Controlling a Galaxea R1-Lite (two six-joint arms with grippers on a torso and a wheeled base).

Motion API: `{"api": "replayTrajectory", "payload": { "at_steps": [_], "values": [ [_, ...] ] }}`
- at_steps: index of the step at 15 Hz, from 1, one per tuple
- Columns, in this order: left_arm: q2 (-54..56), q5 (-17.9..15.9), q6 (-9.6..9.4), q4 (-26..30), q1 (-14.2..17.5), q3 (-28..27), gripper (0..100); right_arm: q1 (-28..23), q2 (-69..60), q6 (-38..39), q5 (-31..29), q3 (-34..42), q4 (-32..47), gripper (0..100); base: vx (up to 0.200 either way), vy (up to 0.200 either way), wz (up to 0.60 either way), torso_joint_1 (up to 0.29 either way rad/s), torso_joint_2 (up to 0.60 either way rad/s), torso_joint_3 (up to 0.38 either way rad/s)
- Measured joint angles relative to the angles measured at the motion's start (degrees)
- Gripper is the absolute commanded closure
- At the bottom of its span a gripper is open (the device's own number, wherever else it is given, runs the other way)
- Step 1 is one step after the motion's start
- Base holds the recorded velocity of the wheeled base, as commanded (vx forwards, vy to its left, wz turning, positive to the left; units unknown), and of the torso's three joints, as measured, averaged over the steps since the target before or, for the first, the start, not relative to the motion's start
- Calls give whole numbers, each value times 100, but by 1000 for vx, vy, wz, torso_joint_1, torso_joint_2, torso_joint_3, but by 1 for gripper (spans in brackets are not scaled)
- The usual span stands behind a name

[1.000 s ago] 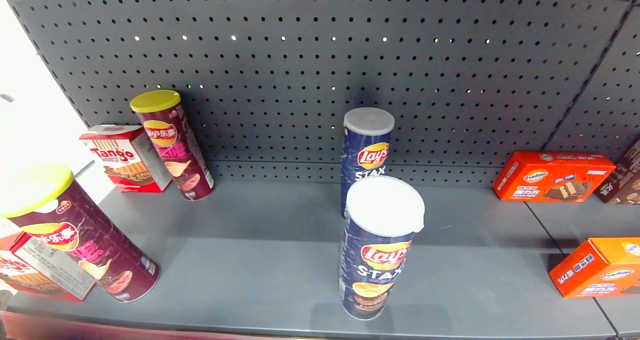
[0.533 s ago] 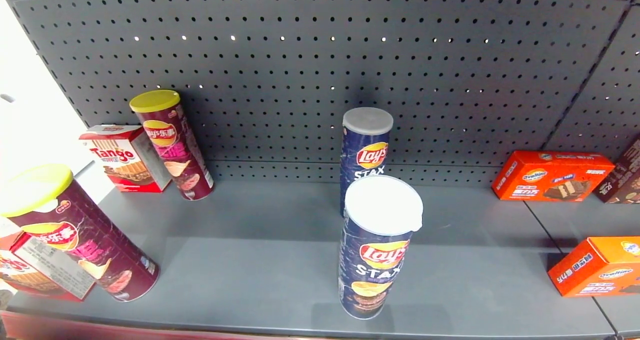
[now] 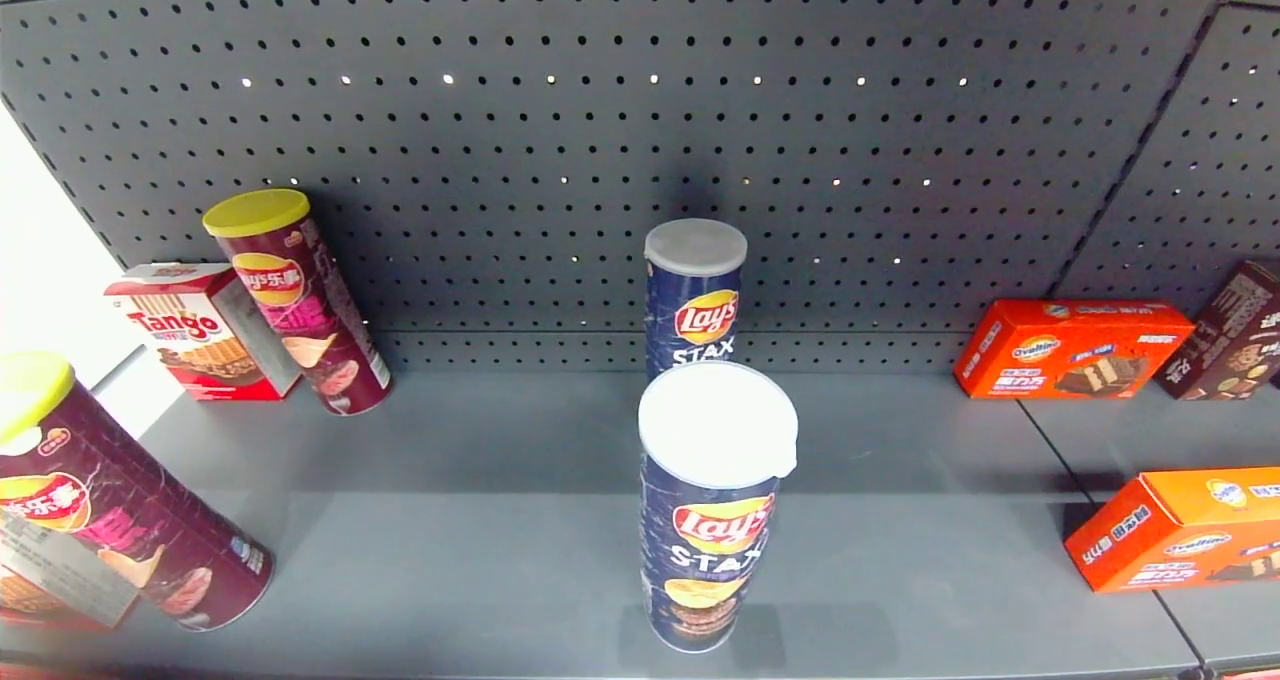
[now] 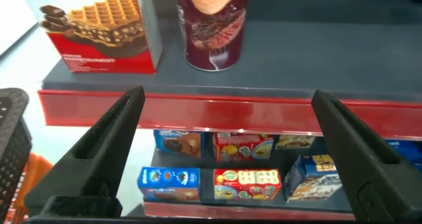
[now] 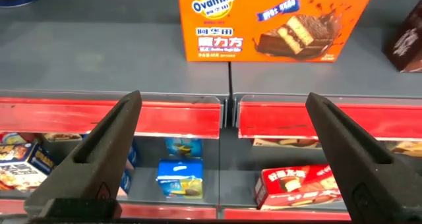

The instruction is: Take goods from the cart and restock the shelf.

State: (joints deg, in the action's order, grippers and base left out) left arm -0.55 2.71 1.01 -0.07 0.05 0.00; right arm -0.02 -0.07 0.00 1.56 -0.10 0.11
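The shelf (image 3: 480, 530) had bare deck on both sides of the front blue can (image 3: 712, 520) and the rear blue can (image 3: 693, 300), both upright mid-shelf, the rear one near the pegboard. The near maroon can (image 3: 130, 530) and the front orange box (image 3: 1180, 540) were each cut off at a frame edge. The left gripper (image 4: 227, 99) had its fingers spread wide, empty, facing the red edge strip (image 4: 224, 109). The right gripper (image 5: 222, 100) was likewise spread and empty. Boxes on the lower shelf (image 5: 181, 178) sat partly hidden (the strip covered their tops).
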Motion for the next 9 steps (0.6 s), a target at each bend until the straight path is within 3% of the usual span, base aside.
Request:
{"api": "replayTrajectory", "payload": {
  "at_steps": [9],
  "values": [
    [0, -2, 2, 0, 2, 0, 0, 2, 0, -5, -1, 2, 2, 0, 0, 0, 0, 0, 0, 0]
  ]
}}
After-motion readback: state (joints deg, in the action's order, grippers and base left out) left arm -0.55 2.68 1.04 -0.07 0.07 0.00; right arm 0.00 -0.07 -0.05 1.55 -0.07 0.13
